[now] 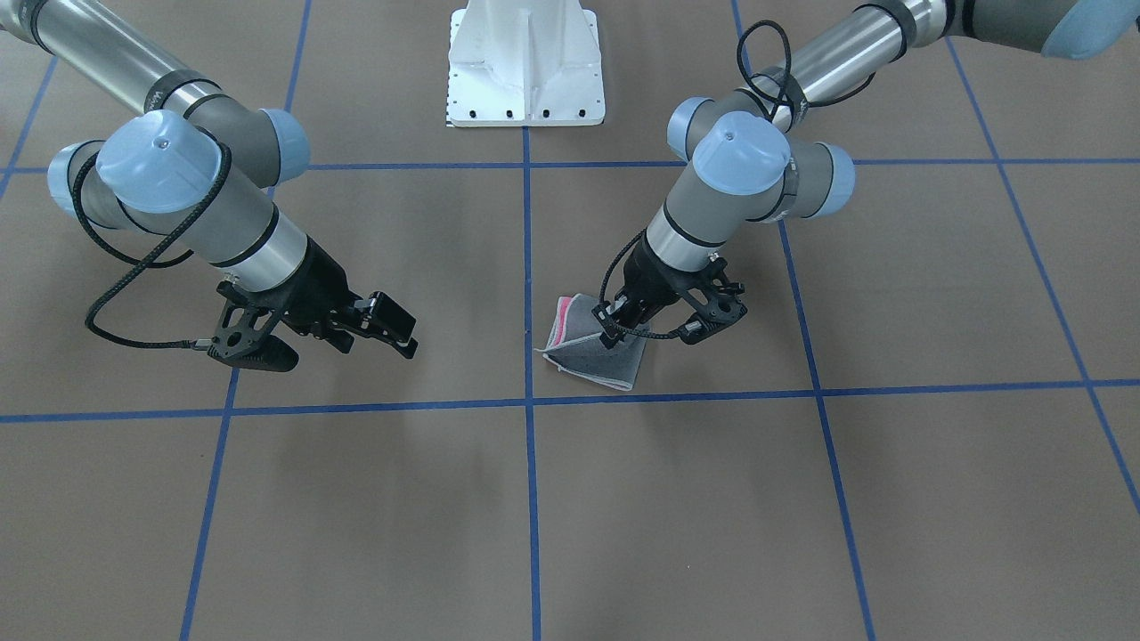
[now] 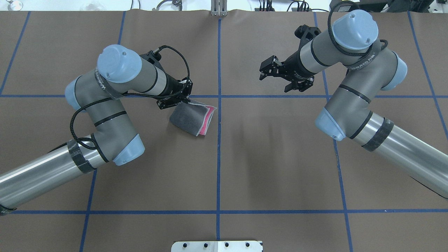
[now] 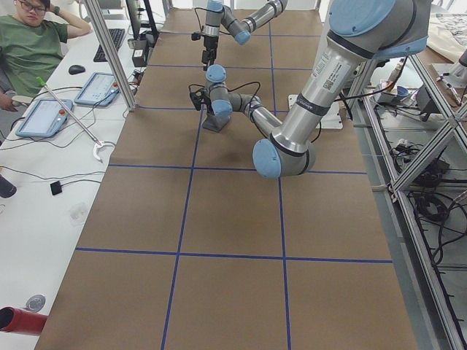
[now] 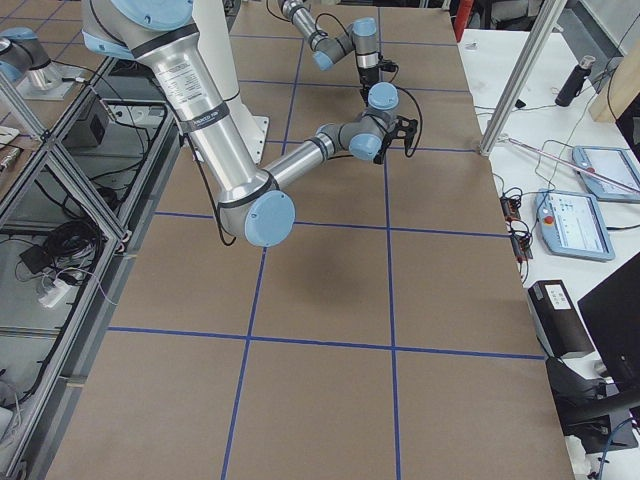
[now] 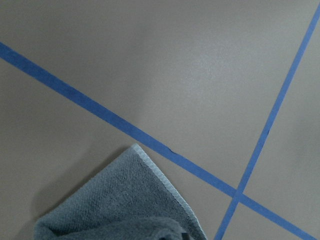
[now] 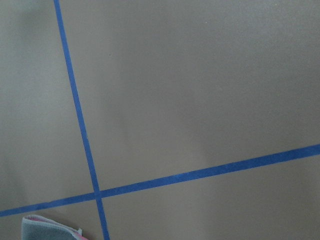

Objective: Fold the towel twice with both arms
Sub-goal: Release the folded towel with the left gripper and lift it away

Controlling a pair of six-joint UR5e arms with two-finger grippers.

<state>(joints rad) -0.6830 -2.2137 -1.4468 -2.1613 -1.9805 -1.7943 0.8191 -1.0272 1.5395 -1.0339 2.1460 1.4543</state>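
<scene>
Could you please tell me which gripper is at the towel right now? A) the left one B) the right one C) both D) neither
A: the left gripper is down at the edge of the folded towel, while the right gripper hangs open across the centre line, apart from it.

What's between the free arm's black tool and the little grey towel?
Only bare brown table crossed by blue tape lines separates the right tool from the towel, as the overhead view shows.

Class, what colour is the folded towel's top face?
The towel is dark grey on top, pink at one edge; clearest in the overhead exterior view.
</scene>
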